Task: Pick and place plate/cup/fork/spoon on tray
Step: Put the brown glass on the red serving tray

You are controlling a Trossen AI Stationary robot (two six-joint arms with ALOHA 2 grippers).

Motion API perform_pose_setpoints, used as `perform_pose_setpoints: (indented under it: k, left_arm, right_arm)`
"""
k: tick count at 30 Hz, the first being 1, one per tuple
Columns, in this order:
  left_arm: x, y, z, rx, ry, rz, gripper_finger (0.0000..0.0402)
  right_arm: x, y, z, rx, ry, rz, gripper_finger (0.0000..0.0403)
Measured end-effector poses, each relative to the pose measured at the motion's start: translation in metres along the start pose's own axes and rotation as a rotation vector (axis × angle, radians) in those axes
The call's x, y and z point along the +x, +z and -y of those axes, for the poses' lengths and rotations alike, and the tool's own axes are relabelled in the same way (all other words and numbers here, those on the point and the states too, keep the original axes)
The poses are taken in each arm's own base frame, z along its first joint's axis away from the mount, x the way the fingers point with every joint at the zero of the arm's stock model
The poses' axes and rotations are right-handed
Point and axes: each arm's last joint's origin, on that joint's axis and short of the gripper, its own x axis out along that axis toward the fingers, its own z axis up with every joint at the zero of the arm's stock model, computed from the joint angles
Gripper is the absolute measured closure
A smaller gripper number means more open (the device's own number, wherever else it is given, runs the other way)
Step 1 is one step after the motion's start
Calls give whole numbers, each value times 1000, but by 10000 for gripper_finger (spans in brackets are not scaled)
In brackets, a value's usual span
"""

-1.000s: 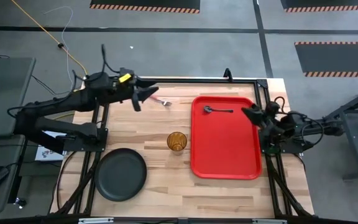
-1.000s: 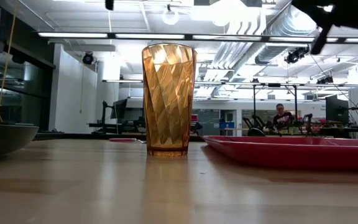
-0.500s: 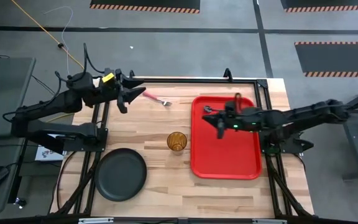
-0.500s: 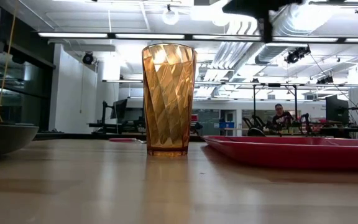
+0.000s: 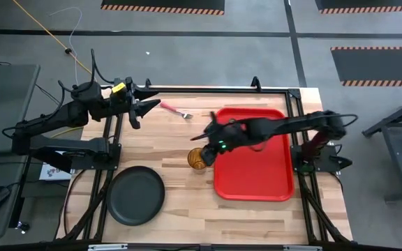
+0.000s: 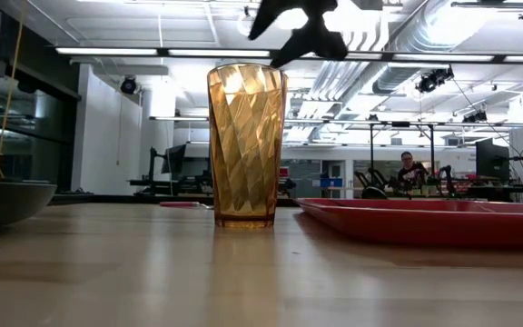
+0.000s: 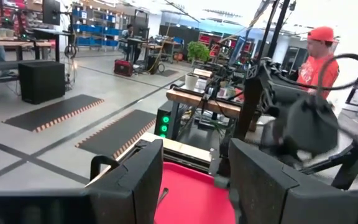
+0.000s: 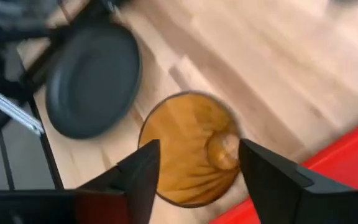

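Note:
The amber cup (image 5: 198,159) stands upright on the wooden table, just left of the red tray (image 5: 253,174). My right gripper (image 5: 204,129) reaches across the tray and hangs open above the cup (image 8: 188,149), tipped downward; its fingers touch nothing. The pink-handled fork (image 5: 176,110) lies flat on the table at the far side. My left gripper (image 5: 145,106) hovers open and empty beside the fork, near the far left corner. The dark plate (image 5: 136,195) rests at the near left. My right arm hides the spoon.
The plate (image 8: 92,81) shows beyond the cup in the right wrist view. In the low view the right gripper (image 6: 302,27) is above the cup's rim (image 6: 247,68). A person in red (image 7: 319,59) stands beyond the table. Bare wood lies between cup and plate.
My right arm has unfolded from the table's right edge and swept across the tray toward the cup, tipping its gripper downward, and its fingers have opened. My left gripper has drawn back a little toward the table's left edge. Cup, fork, plate and tray have stayed put.

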Motion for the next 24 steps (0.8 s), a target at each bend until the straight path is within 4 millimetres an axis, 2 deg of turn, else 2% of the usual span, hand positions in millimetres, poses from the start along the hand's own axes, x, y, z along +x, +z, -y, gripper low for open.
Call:
perform_pose_setpoints:
  k: [5,13,19,24]
  left_arm:
    - [0,0,0,-18,0,1,229]
    - [0,0,0,-26,1,1,229]
    - [0,0,0,-62,2,2,229]
    - [0,0,0,-86,2,2,229]
  right_arm:
    - [22,9,-9,-49,-123,-88,168]
    - [42,8,-7,-99,-288,-151,167]
    - [50,-1,1,-93,-313,-196,167]
    - [65,-14,11,-28,-302,-258,167]
